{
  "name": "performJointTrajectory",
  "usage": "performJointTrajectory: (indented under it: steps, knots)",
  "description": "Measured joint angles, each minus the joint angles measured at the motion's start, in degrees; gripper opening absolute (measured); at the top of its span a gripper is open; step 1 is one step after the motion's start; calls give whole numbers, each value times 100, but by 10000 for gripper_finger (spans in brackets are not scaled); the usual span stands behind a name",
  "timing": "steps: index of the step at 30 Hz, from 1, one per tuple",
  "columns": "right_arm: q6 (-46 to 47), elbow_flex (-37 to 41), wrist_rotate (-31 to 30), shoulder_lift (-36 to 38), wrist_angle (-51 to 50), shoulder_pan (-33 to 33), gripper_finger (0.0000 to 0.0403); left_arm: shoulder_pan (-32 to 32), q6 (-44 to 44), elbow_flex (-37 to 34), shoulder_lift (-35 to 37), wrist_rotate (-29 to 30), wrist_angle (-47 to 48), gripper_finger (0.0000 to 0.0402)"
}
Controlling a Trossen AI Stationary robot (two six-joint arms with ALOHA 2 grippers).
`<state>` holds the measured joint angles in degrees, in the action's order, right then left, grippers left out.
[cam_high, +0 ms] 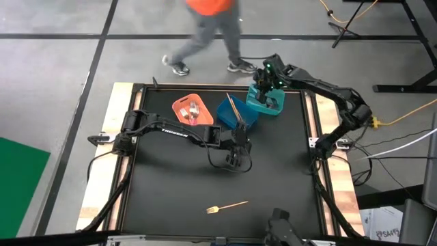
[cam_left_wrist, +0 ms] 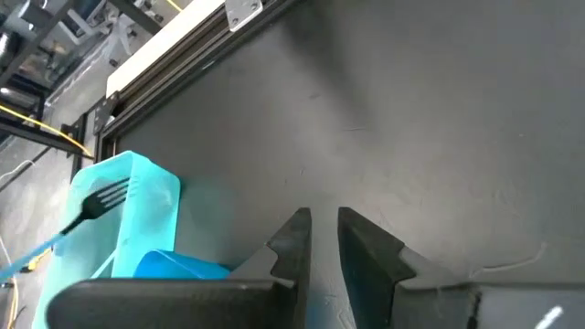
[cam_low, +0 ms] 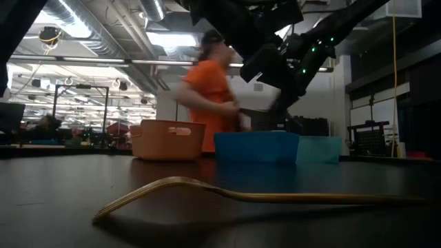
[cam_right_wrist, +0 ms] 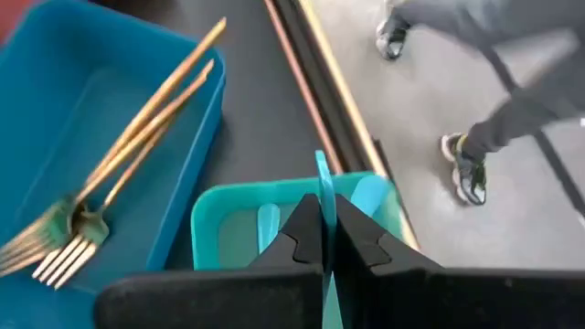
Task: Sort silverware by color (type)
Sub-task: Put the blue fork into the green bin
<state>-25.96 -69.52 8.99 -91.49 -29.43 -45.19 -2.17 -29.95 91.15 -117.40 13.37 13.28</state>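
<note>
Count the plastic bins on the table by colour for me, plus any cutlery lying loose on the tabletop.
orange bin: 1
blue bin: 1
teal bin: 1
gold fork, loose on the tabletop: 1
Total: 4 things, 3 bins and 1 loose fork.

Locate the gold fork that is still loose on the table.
In the high view the gold fork lies alone on the black table near its front edge, apart from the bins, with the left gripper over the middle of the table.
</note>
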Motion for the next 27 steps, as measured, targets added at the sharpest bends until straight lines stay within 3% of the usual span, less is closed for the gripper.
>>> performJointTrajectory:
  steps: [10, 21, 27]
  knots:
    - [2, 2, -6, -425, -11, 15, 0, 2, 0, 0, -2, 0, 2, 51]
    - [14, 2, -439, -491, -21, 15, 0, 2, 2, 0, -2, 0, 2, 50]
    - [13, 2, -496, -491, -22, 15, 19, 2, 2, 0, -2, 0, 2, 50]
